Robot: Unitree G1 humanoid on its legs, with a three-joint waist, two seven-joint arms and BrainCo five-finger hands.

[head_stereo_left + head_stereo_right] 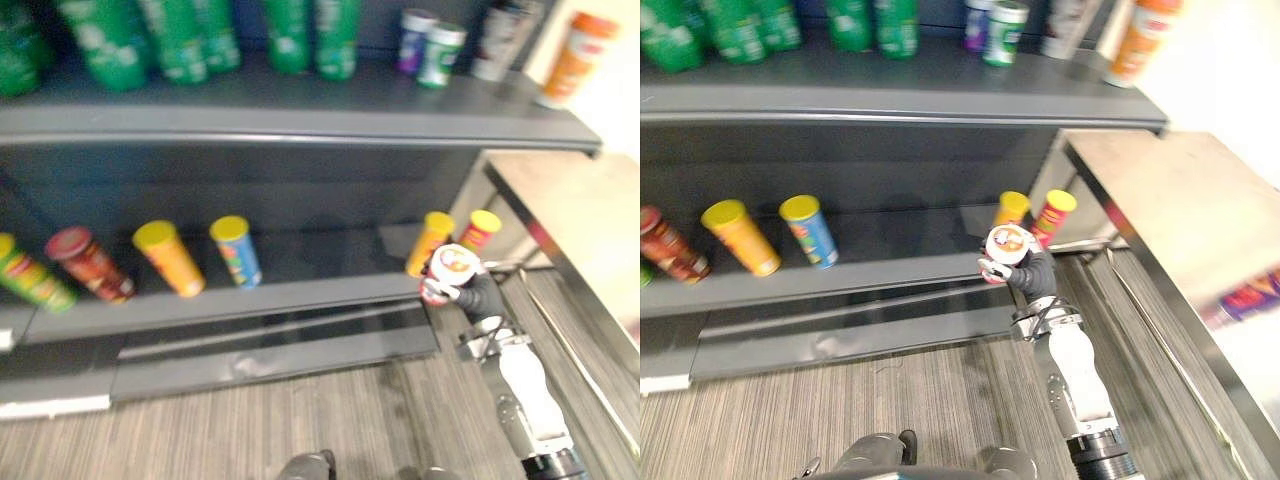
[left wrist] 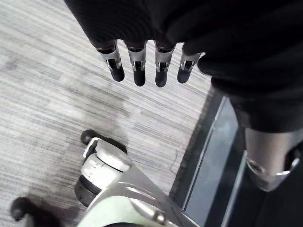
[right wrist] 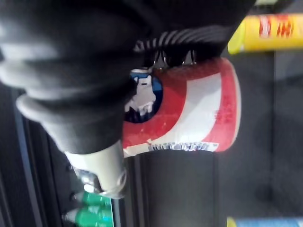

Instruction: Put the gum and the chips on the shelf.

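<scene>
Shelving (image 1: 300, 128) in dark grey spans the scene, with a wood-topped desk (image 1: 1160, 190) against its right end and striped floor (image 1: 250, 420) in front. Its upper shelf (image 1: 480, 100) carries green bottles (image 1: 110, 40) and a few small tubs (image 1: 430, 45); we cannot make out what the tubs are. On the lower shelf (image 1: 300, 292) a row of chip cans (image 1: 170, 258) stands upright. A bare stretch lies between the blue can (image 1: 236, 250) and the two yellow-lidded cans (image 1: 430, 240) at the right end.

We see our right hand (image 1: 1032, 272) raised just in front of that pair, near the front edge of the lower shelf. It is clenched round the red-and-white chips can (image 1: 1007, 243), whose white lid faces up. The dark cover hides most of the fingers (image 3: 165, 57), so we read the grasp from the can sitting tight against the palm. Our left hand (image 2: 156, 28) hangs over the floor beside the shelving's base, fingers straight and loose, grasping nothing.
</scene>
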